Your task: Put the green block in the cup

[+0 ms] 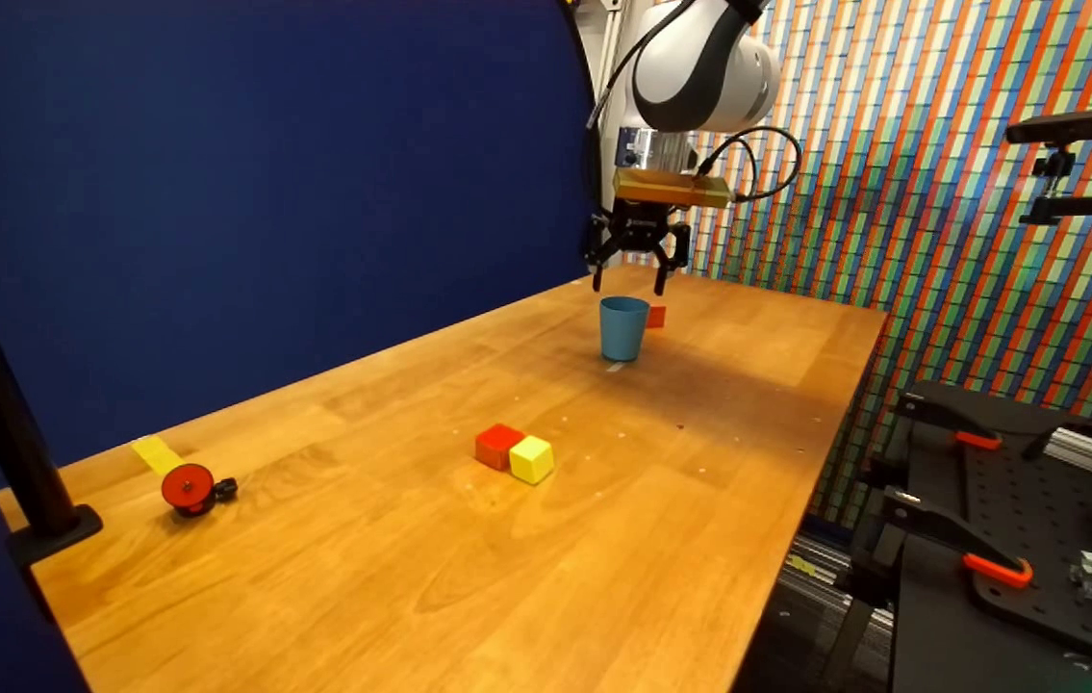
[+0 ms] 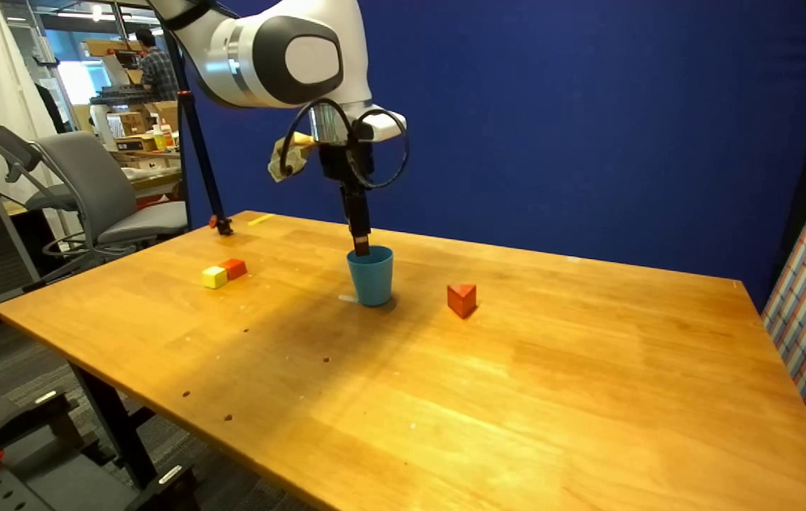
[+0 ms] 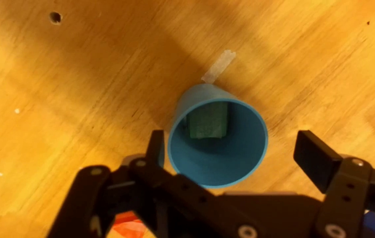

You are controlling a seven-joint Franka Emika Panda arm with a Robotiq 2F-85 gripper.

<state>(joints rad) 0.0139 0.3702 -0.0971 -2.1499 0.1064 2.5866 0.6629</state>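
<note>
The worktop point(image 1: 392, 577) carries the whole job, which I judge to be as good as finished. Over it reaches the robot arm point(image 2: 296, 64). Below that hangs the gripper point(image 1: 628, 289), its fingers point(image 3: 318, 162) spread wide with nothing pinched between them, so the release looks done. The cup point(image 2: 372, 280) stands upright under it; in the wrist view its mouth lies between the fingers, just beside one and farther from the other (whether that nearer finger touches the rim, I cannot tell). Next in size come the bystanders: a red wedge point(image 2: 461, 300) near the cup, and a red cube point(image 1: 497, 448) and a yellow cube point(image 1: 532, 460) side by side, well apart from it, none of them asked for by the task. Last is the green block point(image 3: 207, 122), which shows only in the wrist view, down inside the cup and off toward one side of its wall; the cup hides it in both exterior views. That is the asked-for result, so the placing itself appears complete. What remains, as I see it, is for the gripper to rise straight up and clear off, with care that the nearer finger does not catch the rim and tip the cup over.
</note>
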